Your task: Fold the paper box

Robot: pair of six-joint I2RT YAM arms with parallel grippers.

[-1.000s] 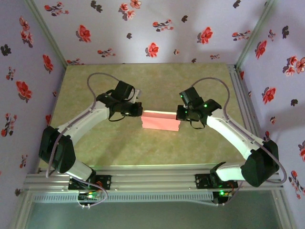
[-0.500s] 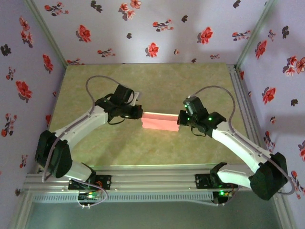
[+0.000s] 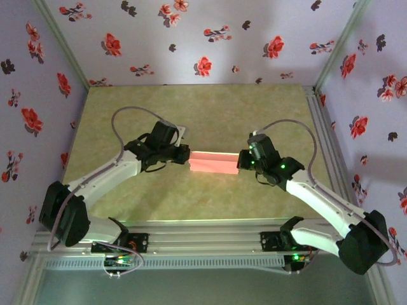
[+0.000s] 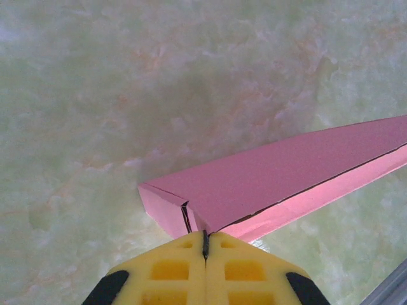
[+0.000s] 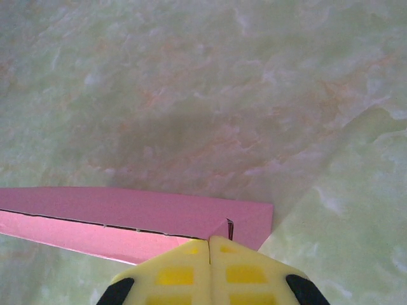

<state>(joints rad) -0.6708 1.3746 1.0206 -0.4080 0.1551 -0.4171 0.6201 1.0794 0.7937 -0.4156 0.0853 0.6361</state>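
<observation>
At the worktop (image 3: pixel 210 114) centre, your left jaws and right jaws pinch shut on opposite ends of the paper box (image 3: pixel 214 162), so uneven pull may tear the card or slip an end free.

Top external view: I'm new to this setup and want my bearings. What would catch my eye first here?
The salmon pink paper box stands out at the middle of the green marbled table. The left gripper and the right gripper are shut on its two ends, and the white arms reach in from either side. Behind them, lilac walls dotted with red flowers enclose the scene.
</observation>
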